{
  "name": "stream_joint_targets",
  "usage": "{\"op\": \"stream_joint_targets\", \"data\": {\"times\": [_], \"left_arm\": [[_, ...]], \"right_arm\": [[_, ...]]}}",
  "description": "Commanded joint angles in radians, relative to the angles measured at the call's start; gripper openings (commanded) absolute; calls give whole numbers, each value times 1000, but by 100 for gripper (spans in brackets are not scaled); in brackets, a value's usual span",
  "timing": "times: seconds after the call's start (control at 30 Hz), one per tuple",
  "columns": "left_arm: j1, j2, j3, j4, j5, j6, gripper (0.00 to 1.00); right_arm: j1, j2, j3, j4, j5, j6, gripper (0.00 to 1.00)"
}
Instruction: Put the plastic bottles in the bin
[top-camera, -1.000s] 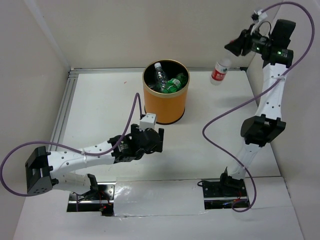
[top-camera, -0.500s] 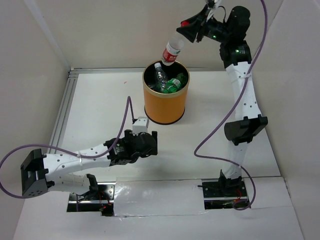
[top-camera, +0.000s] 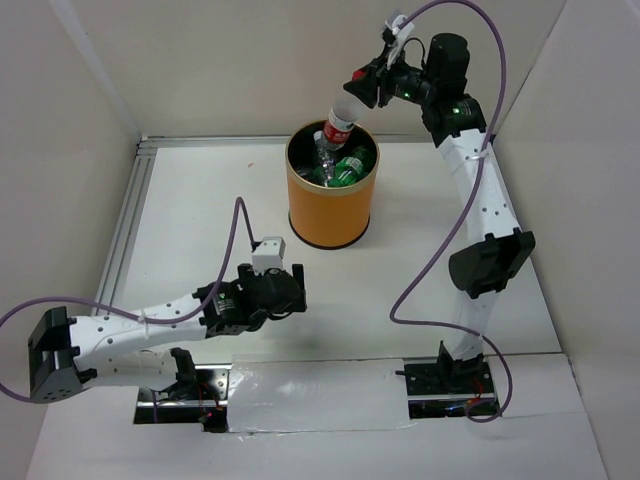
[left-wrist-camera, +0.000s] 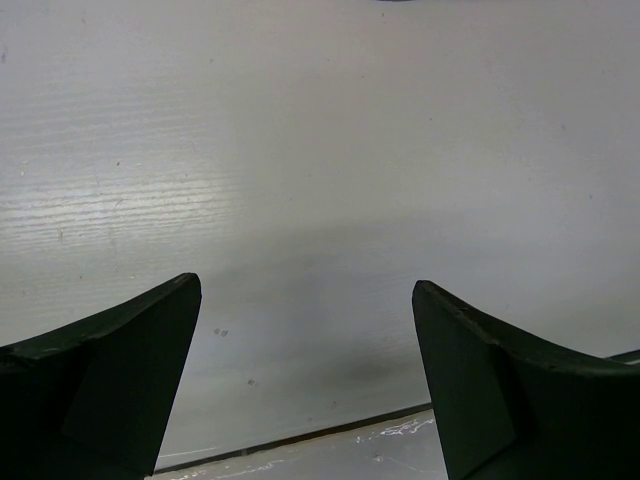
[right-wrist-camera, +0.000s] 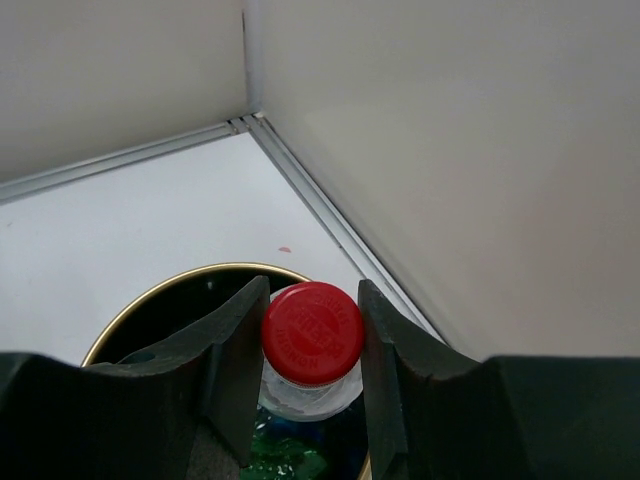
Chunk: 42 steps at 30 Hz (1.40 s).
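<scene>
The orange bin (top-camera: 330, 205) with a gold rim stands at the back middle of the table. It holds green bottles (top-camera: 346, 168) and a clear bottle (top-camera: 320, 150). My right gripper (top-camera: 362, 86) is shut on the red cap of the red-labelled bottle (top-camera: 339, 121), which hangs tilted over the bin's back rim with its base at the opening. In the right wrist view the red cap (right-wrist-camera: 312, 332) sits between my fingers (right-wrist-camera: 240, 350), with the bin's rim (right-wrist-camera: 170, 286) and green bottles (right-wrist-camera: 290, 455) below. My left gripper (top-camera: 285, 288) is open and empty, low over the table in front of the bin.
White walls enclose the table on the left, back and right. A metal rail (top-camera: 128, 215) runs along the left edge and the back. The left wrist view shows bare white table (left-wrist-camera: 320, 150) between the open gripper (left-wrist-camera: 305, 310) fingers.
My right arm swung left from the back right corner, carrying the red-labelled bottle to above the bin, then lowered it to the opening. My left arm drew back toward the near left.
</scene>
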<state>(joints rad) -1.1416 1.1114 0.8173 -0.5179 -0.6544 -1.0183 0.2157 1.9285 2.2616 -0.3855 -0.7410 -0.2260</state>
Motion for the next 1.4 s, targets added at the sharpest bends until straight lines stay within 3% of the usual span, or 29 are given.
{"op": "stream_joint_targets", "data": {"times": [0.0, 0.07, 0.17, 0.33, 0.7, 0.77, 0.8, 0.83, 0.87, 0.9, 1.23, 1.37], "left_arm": [[-4, 31, 35, 45, -31, 36, 100], [-4, 45, 49, 45, -31, 46, 100], [-4, 45, 49, 56, -31, 56, 100], [-4, 22, 39, 65, -31, 35, 100], [-4, -2, 16, 65, -22, 35, 100], [-4, 7, 16, 65, -22, 35, 100], [-4, 16, 25, 65, -22, 44, 100], [-4, 16, 25, 65, -22, 44, 100], [-4, 16, 25, 65, -22, 44, 100], [-4, 16, 34, 65, -22, 44, 100], [-4, 40, 71, 85, -31, 90, 100], [-4, 65, 94, 98, -40, 127, 100]], "right_arm": [[21, 66, -57, -259, 77, -145, 15], [39, 53, -70, -268, 74, -154, 17], [85, 53, -29, -305, 188, -223, 8], [71, 27, 7, -332, 247, -254, 4], [53, -43, -151, -325, 293, -279, 4], [53, -1, -142, -401, 266, -288, 17], [53, 13, -142, -430, 223, -298, 33], [53, 23, -116, -456, 206, -299, 52], [53, 23, -116, -470, 195, -299, 95], [53, 12, -116, -458, 183, -270, 100], [42, -183, -44, -254, 233, -151, 100], [-10, -267, -118, -190, 242, -119, 100]]}}
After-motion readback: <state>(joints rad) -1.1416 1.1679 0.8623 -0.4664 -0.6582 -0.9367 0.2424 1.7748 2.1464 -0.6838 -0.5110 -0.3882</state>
